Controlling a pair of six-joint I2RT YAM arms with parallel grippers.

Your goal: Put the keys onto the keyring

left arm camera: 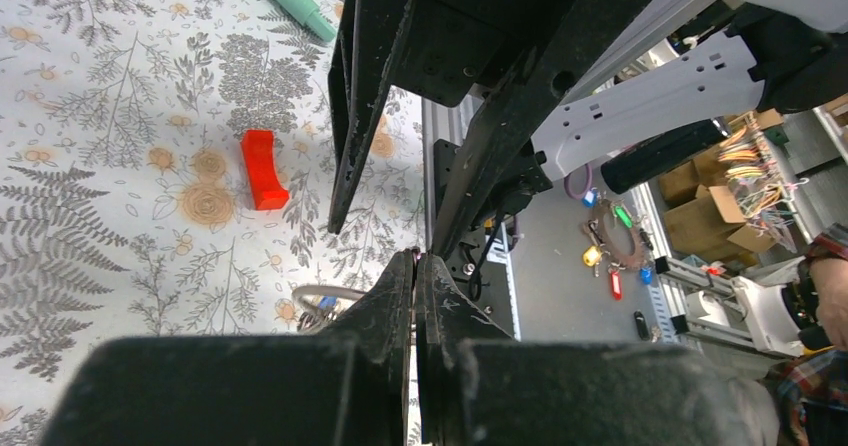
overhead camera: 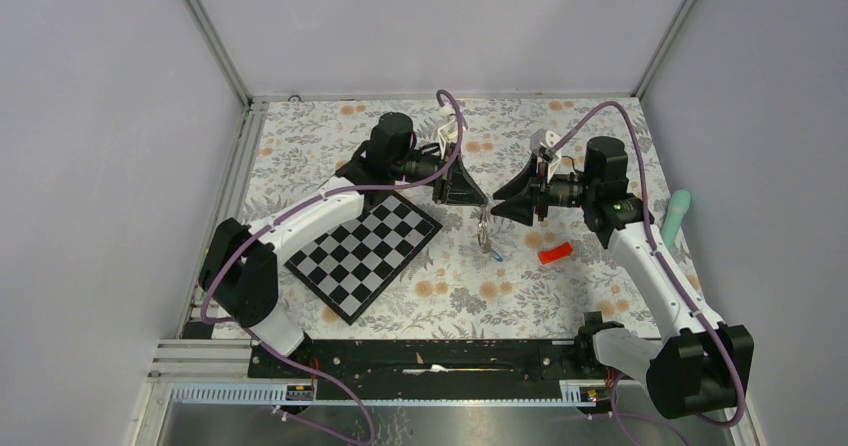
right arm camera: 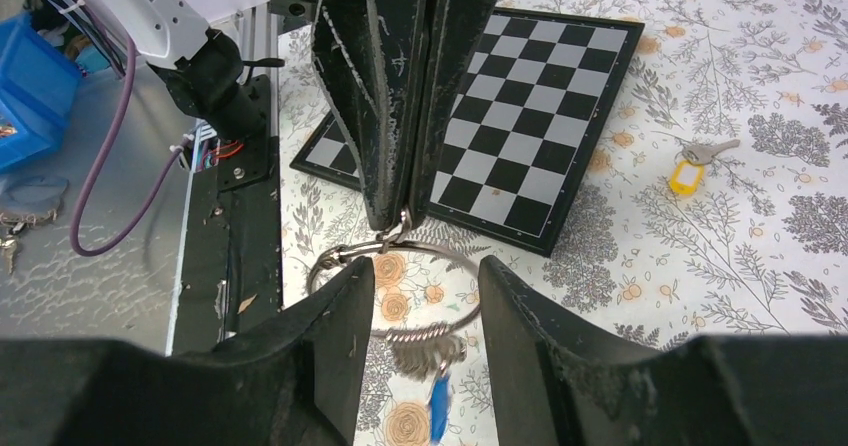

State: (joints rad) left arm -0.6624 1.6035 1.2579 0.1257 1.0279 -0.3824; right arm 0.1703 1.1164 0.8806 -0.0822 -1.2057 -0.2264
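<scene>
My left gripper [overhead camera: 470,198] is shut on the top of the keyring [right arm camera: 400,288], a thin silver ring hanging above the flowered tablecloth. In the right wrist view its black fingers [right arm camera: 385,116] pinch the ring from above. A bunch of silver keys [right arm camera: 420,354] hangs from the ring's lower edge, one with a blue cap [right arm camera: 438,406]. My right gripper [right arm camera: 425,274] faces the ring, open, with the ring's loop showing in the gap between its fingers. Another key with a yellow tag [right arm camera: 688,173] lies on the cloth beyond the chessboard. In the left wrist view only a bit of the keyring [left arm camera: 318,293] shows beside the shut gripper [left arm camera: 415,261].
A tilted chessboard [overhead camera: 365,251] lies left of the grippers. A red block [overhead camera: 555,253] sits on the cloth under the right arm, and a pale green cylinder [overhead camera: 678,216] lies by the right wall. The black base rail [overhead camera: 420,358] runs along the near edge.
</scene>
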